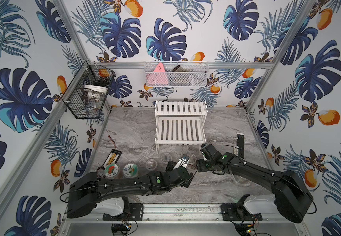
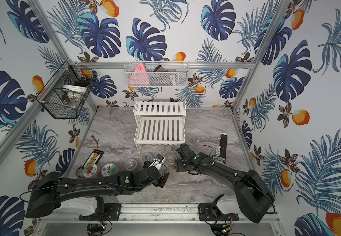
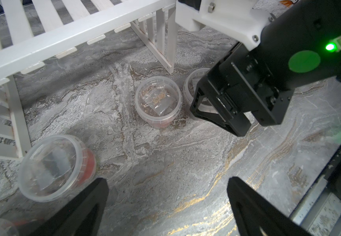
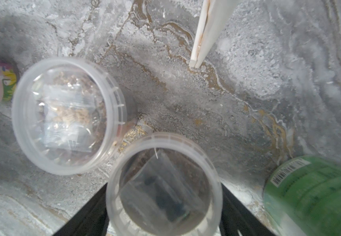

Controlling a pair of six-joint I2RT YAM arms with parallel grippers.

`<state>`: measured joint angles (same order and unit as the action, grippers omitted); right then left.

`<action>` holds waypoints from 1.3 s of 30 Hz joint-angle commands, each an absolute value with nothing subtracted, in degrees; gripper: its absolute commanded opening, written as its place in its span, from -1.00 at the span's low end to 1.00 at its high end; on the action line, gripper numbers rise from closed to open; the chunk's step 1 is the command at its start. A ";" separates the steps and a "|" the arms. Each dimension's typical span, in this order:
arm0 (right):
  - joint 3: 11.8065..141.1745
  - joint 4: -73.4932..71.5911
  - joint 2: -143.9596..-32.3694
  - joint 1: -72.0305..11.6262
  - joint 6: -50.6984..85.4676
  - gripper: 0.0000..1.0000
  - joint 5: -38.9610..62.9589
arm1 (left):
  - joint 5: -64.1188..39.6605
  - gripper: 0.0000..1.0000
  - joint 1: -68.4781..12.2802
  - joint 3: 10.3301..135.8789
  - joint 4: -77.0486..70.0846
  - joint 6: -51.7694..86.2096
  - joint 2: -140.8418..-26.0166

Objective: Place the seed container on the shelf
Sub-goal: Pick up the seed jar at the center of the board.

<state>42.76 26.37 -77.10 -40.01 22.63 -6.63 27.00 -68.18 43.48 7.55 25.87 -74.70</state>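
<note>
Just in front of the shelf (image 1: pixel 178 130), on the table (image 1: pixel 216 126), seed container (image 4: pixel 161 175) stands between right gripper (image 4: pixel 165 190) jaws; grip cannot be confirmed. Left gripper (image 3: pixel 167 204), also near the shelf, jaws wide apart, empty.

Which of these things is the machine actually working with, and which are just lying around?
In the job: clear seed tub between the fingers of the right hand; white shelf.

Lying about: two other clear tubs; two printed-lid pots; small abacus; green can; black wire basket; white mesh basket; idle left hand.
</note>
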 commanded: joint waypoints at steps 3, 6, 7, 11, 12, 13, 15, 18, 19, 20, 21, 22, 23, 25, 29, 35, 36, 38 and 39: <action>42.24 24.80 -76.72 -40.05 23.91 0.55 -7.74 | 27.46 0.98 -68.15 43.51 8.29 27.20 -74.21; 41.75 24.26 -76.38 -40.00 23.91 0.54 -7.65 | 27.47 0.98 -68.27 43.51 8.01 27.33 -74.44; 41.66 24.26 -76.23 -40.04 23.99 0.54 -7.65 | 27.43 0.98 -68.18 43.57 7.99 27.33 -74.54; 41.23 24.00 -76.03 -40.01 24.34 0.54 -7.92 | 27.20 0.98 -68.17 44.01 8.17 27.42 -75.32; 41.07 23.86 -75.86 -40.06 24.41 0.54 -7.91 | 27.01 0.98 -68.23 44.03 8.11 27.51 -75.41; 40.88 23.74 -75.64 -40.04 24.43 0.54 -7.91 | 26.85 0.98 -68.14 44.03 8.15 27.56 -75.50; 40.62 23.65 -75.27 -40.07 24.60 0.53 -8.04 | 26.72 0.98 -68.19 44.03 8.11 27.84 -75.50; 40.21 23.64 -74.53 -40.01 24.94 0.53 -8.68 | 27.36 0.98 -68.15 44.03 8.44 28.62 -75.41; 40.12 23.64 -74.31 -40.04 24.96 0.54 -8.71 | 27.40 0.98 -68.14 44.03 8.52 28.82 -75.46; 40.03 23.56 -74.18 -39.99 24.90 0.54 -8.70 | 27.17 0.98 -68.16 44.04 8.48 28.83 -75.51; 39.91 23.40 -73.96 -40.07 24.87 0.53 -8.61 | 26.78 0.97 -68.16 44.11 8.46 28.83 -75.66; 39.74 23.23 -73.83 -40.00 24.79 0.53 -8.64 | 26.69 0.97 -68.14 44.19 8.52 28.95 -75.81; 39.65 23.12 -73.74 -40.01 24.79 0.53 -8.61 | 26.60 0.98 -68.12 44.29 8.66 29.17 -75.97; 39.55 22.92 -73.49 -40.00 24.68 0.52 -8.60 | 26.14 0.98 -68.16 44.21 8.22 29.31 -76.16; 39.56 22.76 -73.65 -40.08 24.35 0.46 -8.00 | 26.31 0.98 -68.20 44.21 8.06 29.44 -76.29; 39.38 22.84 -73.08 -40.09 24.43 0.46 -8.13 | 26.94 0.98 -68.12 44.40 8.44 29.49 -76.16; 39.37 23.02 -72.89 -40.10 24.60 0.46 -8.35 | 26.99 0.98 -68.15 44.34 8.35 29.60 -76.04; 39.37 23.16 -72.56 -40.08 24.72 0.45 -8.53 | 27.15 0.98 -68.13 44.21 8.42 29.78 -75.94; 39.37 23.28 -72.38 -40.12 24.78 0.45 -8.62 | 27.32 0.98 -68.15 44.21 8.37 29.87 -75.94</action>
